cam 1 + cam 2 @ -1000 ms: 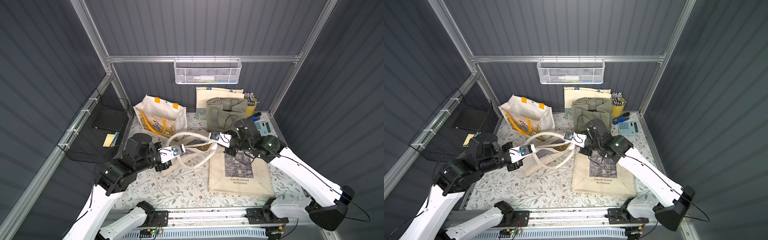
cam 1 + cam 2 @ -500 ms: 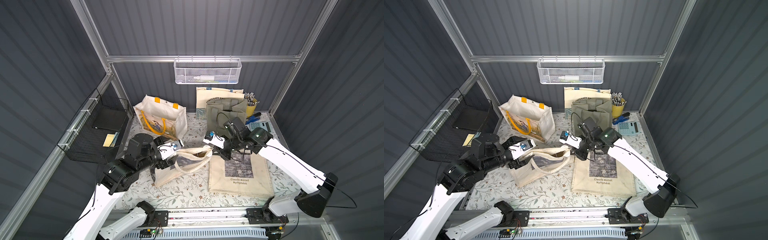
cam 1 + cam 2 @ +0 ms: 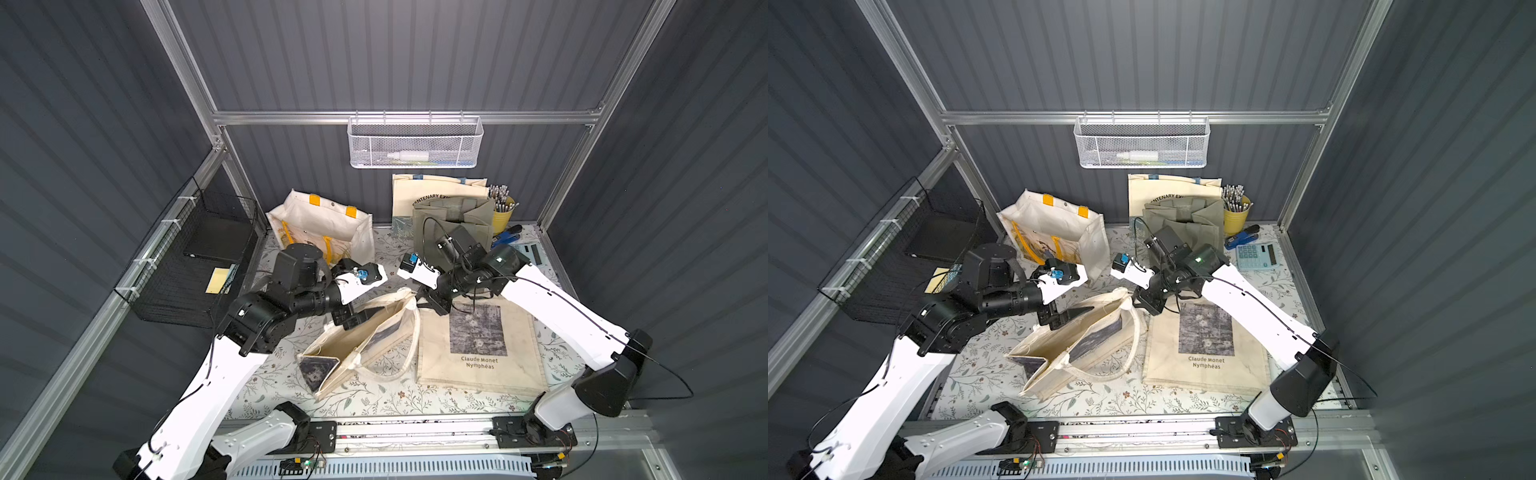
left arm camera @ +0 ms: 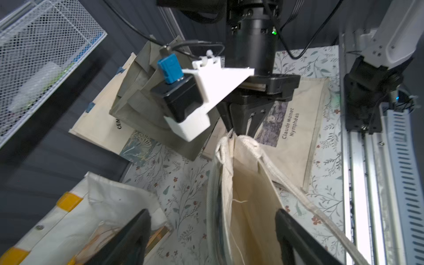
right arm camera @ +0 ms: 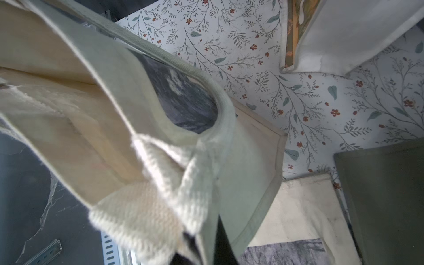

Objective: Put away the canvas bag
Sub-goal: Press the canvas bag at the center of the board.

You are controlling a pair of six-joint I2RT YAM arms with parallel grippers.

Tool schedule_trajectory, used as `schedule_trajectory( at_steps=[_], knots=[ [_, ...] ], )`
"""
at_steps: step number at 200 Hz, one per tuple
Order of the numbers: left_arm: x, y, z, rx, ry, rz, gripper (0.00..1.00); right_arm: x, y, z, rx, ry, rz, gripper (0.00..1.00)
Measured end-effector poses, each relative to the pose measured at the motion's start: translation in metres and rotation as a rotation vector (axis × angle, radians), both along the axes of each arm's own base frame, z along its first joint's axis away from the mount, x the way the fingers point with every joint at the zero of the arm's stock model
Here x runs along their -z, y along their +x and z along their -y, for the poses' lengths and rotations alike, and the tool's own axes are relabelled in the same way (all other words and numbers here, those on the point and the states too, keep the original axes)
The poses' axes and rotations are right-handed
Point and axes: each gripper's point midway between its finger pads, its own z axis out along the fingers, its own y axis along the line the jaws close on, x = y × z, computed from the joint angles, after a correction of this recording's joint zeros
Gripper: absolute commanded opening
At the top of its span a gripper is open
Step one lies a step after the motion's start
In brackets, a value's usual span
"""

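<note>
The canvas bag (image 3: 365, 345) (image 3: 1075, 345) is a cream tote with a dark print, upright mid-table with its mouth open. My right gripper (image 3: 436, 303) (image 3: 1148, 305) (image 5: 206, 252) is shut on the bag's top corner, where the woven handle (image 5: 160, 195) meets the rim, and holds that end up. My left gripper (image 3: 353, 320) (image 3: 1067, 316) (image 4: 212, 231) is open just above the other end of the rim. In the left wrist view the bag (image 4: 250, 183) runs between its spread fingers (image 4: 135, 234) without being gripped.
A flat Monet-print tote (image 3: 478, 345) lies right of the bag. A white tote with yellow handles (image 3: 328, 228), a grey-green folded bag (image 3: 453, 220), a pen cup (image 3: 503, 208) and a calculator (image 3: 1256, 255) stand at the back. A black wire basket (image 3: 195, 257) hangs at the left and a white mesh basket (image 3: 415, 143) on the back rail.
My left gripper has opened and let go of the bag's handle. The bag, earlier stretched between both grippers, has dropped onto the table on the left side. The right gripper still holds its end.
</note>
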Motion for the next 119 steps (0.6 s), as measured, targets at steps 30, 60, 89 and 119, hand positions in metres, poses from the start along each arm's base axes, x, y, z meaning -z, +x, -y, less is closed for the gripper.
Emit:
schedule_trajectory(
  at_steps=[30,60,89,119],
  knots=[
    [0.0,-0.005,0.011,0.022,-0.069,-0.09,0.82,-0.003,0.003,-0.002,0.004,-0.007,-0.003,0.0],
    [0.0,-0.009,0.016,0.02,-0.123,-0.168,0.79,0.0,0.007,-0.004,0.02,-0.02,-0.016,0.0],
    [-0.002,-0.005,0.018,-0.024,-0.175,-0.225,0.73,0.005,0.013,-0.008,0.041,-0.036,-0.035,0.0],
    [0.0,-0.004,0.021,-0.049,-0.183,-0.259,0.72,0.003,0.018,-0.011,0.063,-0.038,-0.05,0.0]
  ],
)
